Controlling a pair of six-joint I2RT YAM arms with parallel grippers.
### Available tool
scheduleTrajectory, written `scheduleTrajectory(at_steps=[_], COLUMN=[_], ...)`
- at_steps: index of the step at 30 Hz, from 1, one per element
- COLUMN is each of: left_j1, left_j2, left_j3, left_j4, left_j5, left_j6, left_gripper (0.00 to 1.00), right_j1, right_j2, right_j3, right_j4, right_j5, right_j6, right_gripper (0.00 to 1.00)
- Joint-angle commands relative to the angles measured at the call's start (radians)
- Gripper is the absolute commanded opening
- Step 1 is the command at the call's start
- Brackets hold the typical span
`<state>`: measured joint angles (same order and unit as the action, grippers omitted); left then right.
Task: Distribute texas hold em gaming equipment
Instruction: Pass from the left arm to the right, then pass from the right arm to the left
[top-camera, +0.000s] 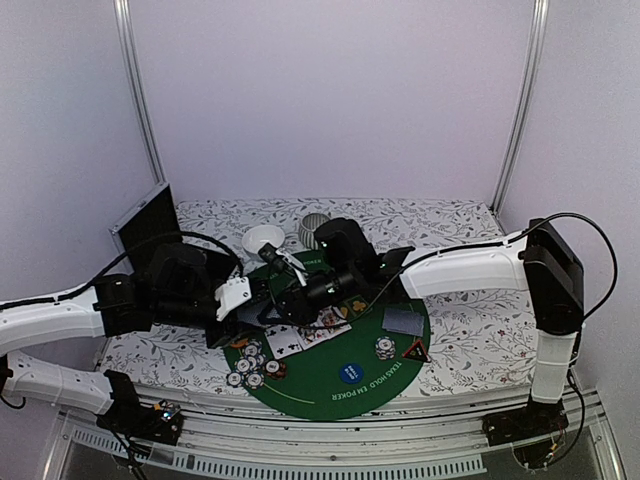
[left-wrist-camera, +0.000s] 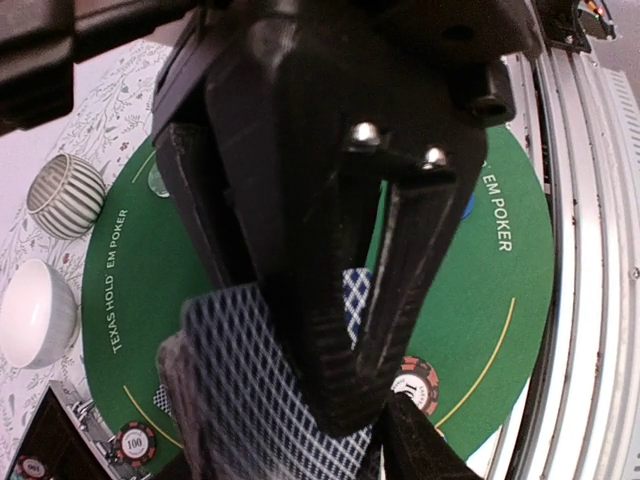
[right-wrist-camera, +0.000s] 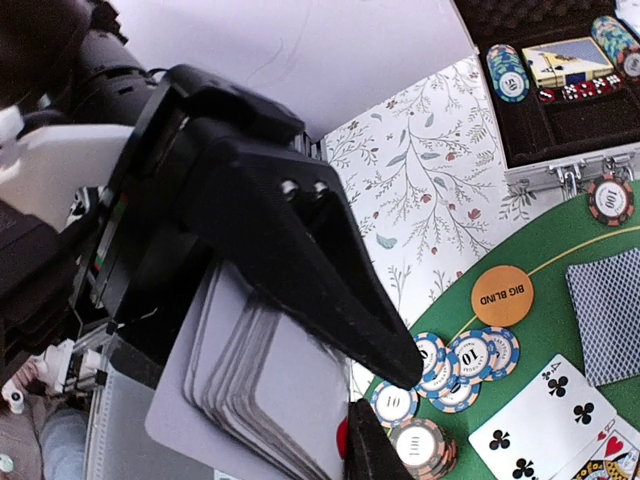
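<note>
Left gripper (left-wrist-camera: 375, 420): jaws partly closed, clamped on a deck of cards (left-wrist-camera: 240, 390) with blue-lattice backs, held above the green mat (left-wrist-camera: 130, 290).
Right gripper (right-wrist-camera: 385, 405): fingertips close together, right at the deck's edge and facing the left gripper. Whether they pinch a card cannot be told.
Deck: slightly fanned, between the two grippers. The right wrist view shows its pale side, blurred.
In the way: both grippers crowd together over the left part of the mat. In each wrist view, the black fingers (left-wrist-camera: 300, 250) hide much of what lies beneath.
Poker chips (right-wrist-camera: 460, 360): a loose cluster at the mat's near-left edge. A separate small stack (top-camera: 385, 348) stands on the near-right.
Orange disc (right-wrist-camera: 502, 296): flat on the mat, just beside the chip cluster.
Face-up cards (right-wrist-camera: 545, 420): flat on the mat near the chips.
Face-down pile (top-camera: 405, 320): on the mat's right side, apart from both grippers.
Blue disc (top-camera: 350, 370): near the mat's front edge.
Red-black triangle (top-camera: 415, 350): just beside the small chip stack.
Bowls: white bowl (left-wrist-camera: 35, 312) and striped grey bowl (left-wrist-camera: 65, 195) side by side at the mat's far edge.
Case (right-wrist-camera: 560, 90): open at the table's left, with more chips inside.
</note>
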<state>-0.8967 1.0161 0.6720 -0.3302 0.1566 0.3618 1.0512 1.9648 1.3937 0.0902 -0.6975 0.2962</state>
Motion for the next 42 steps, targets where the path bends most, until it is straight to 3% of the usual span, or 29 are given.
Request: scheduleTrajectory(at_steps=[1,5,8,15,20,26,34,39,42], left_j1=[-0.004,-0.005,-0.009,-0.037,-0.045,-0.047,-0.048,-0.046,-0.045], left_j2=[-0.010,-0.016,-0.026,-0.042,-0.043,-0.041,-0.043,-0.161,-0.214], left_j3=[0.015,0.004,-0.004,-0.043,-0.052,-0.058,-0.044,-0.079,-0.105], left_j4=[0.008,0.012,0.021,0.131,0.143,0.136,0.129,0.189,0.193], left_j5=[0.028,0.047,0.042,-0.198,-0.235,-0.217,-0.179,-0.171,-0.134], left_j6=[0.004,0.015,0.032,0.074,0.092,0.096,0.084,0.072,0.081], left_gripper=[0.31,0.67,0.78,0.83,0.94,0.96,0.85,0.97,0.98], right_j1=[-0.002,-0.003,-0.003,-0.003,-0.001,0.018,0.030,0.021,0.021], right_j2=[-0.018,-0.034,-0.046,-0.048,-0.028,-0.041,-0.046,-0.075,-0.084], right_j3=[0.010,0.004,-0.001,-0.007,-0.035,-0.057,-0.069,-0.104,-0.106], right_j4=[0.075,0.075,0.078,0.088,0.140,0.170,0.185,0.184,0.180], right_j5=[-0.051,-0.053,-0.053,0.021,0.058,0.068,0.039,0.047,0.047], right_j6=[0.038,0.039,0.048,0.192,0.364,0.418,0.437,0.434,0.435], right_gripper=[0.10,0.04,0.03,0.03,0.03,0.03,0.03,0.03,0.03])
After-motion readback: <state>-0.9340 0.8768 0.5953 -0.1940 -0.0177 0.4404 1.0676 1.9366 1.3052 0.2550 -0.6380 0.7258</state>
